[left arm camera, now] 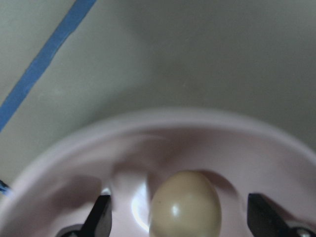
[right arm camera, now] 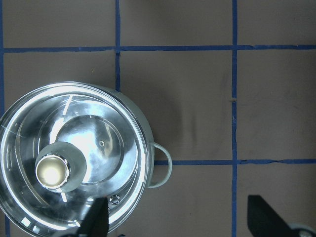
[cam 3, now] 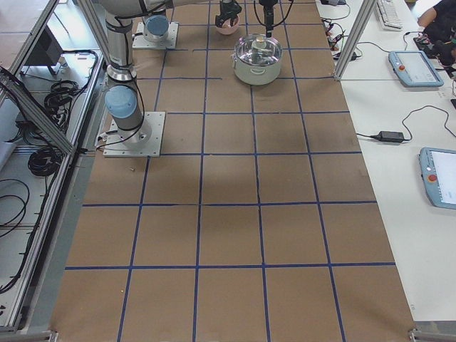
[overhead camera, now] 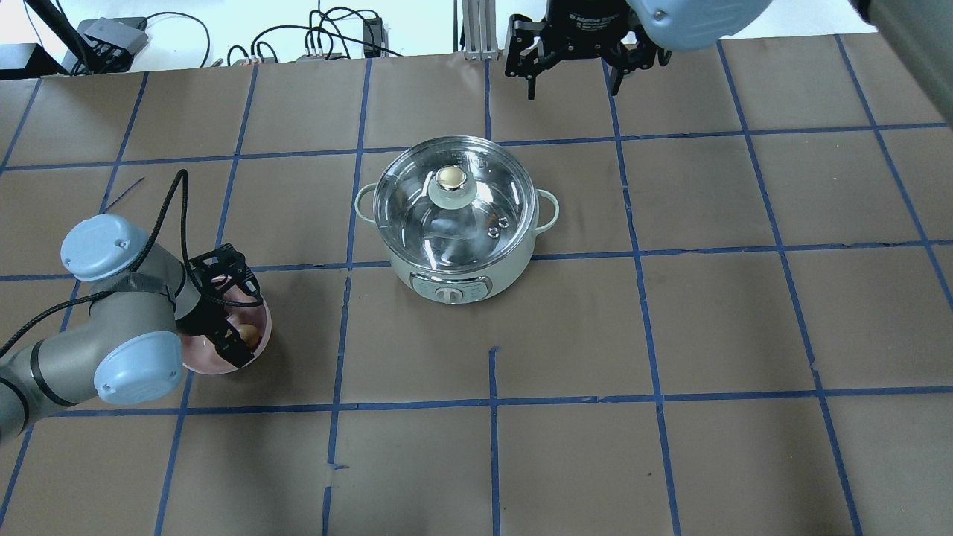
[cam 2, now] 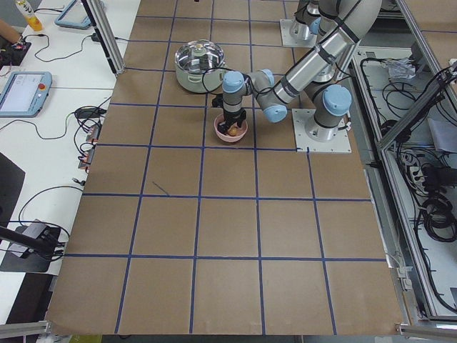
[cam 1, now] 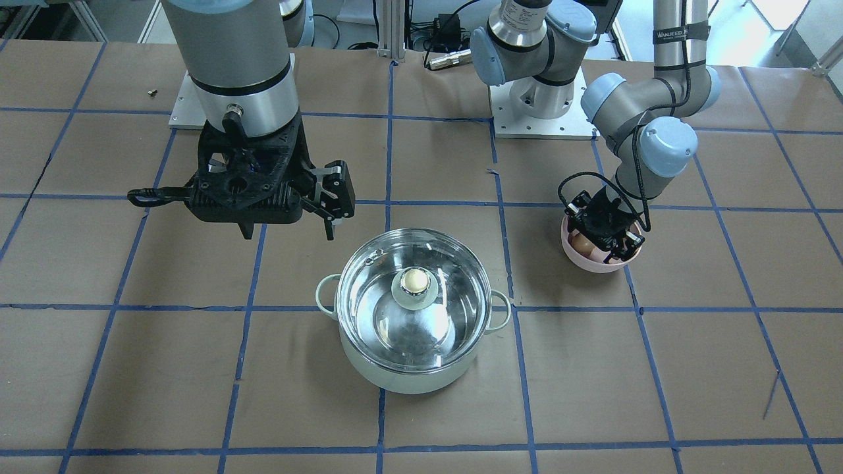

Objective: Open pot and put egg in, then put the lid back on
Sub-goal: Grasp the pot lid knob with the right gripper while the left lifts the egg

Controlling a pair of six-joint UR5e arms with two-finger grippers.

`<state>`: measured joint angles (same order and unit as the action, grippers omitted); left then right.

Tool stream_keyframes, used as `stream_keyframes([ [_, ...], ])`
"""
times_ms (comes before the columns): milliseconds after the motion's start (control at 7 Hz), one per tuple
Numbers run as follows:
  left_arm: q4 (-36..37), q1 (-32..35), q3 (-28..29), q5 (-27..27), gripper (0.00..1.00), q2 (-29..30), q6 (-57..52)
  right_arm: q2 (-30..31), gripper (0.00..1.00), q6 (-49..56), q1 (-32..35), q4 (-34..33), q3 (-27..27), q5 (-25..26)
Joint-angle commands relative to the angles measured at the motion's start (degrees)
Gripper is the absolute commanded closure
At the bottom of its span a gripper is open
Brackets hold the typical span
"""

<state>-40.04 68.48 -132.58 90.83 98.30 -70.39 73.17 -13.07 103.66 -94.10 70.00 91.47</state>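
Observation:
The pale mint-green pot [cam 1: 408,378] stands mid-table with the glass lid [cam 1: 448,296] on it, its cream-gold knob [cam 1: 413,283] on top; both also show in the overhead view, pot [overhead camera: 450,286] and lid [overhead camera: 476,223]. The brown egg [left arm camera: 185,205] lies in a pink bowl [left arm camera: 222,138]. My left gripper [left arm camera: 181,222] is open, lowered into the bowl, one finger on each side of the egg with gaps showing. It also shows in the front view [cam 1: 609,240]. My right gripper [cam 1: 290,230] is open and empty, raised above the table beyond the pot [right arm camera: 143,148].
The pink bowl [overhead camera: 201,361] sits on the brown paper table, on the robot's left of the pot. Blue tape lines grid the table [overhead camera: 670,320]. The two arm bases [cam 1: 537,112] stand at the robot's edge of the table.

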Motion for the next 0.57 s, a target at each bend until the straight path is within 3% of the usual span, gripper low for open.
stream_keyframes([
  [0, -0.22, -0.02, 0.47, 0.05, 0.08, 0.05, 0.61, -0.84, 0.00, 2.07, 1.10, -0.29, -1.27, 0.81],
  [286, -0.13, -0.02, 0.74, 0.05, 0.28, 0.05, 0.09, -0.93, 0.00, 2.17, 1.11, 0.13, 0.73, 0.73],
  [429, -0.13, -0.02, 0.74, 0.05, 0.60, 0.05, -0.09, -2.40, 0.00, 2.09, 1.11, -2.38, 3.80, 0.64],
])
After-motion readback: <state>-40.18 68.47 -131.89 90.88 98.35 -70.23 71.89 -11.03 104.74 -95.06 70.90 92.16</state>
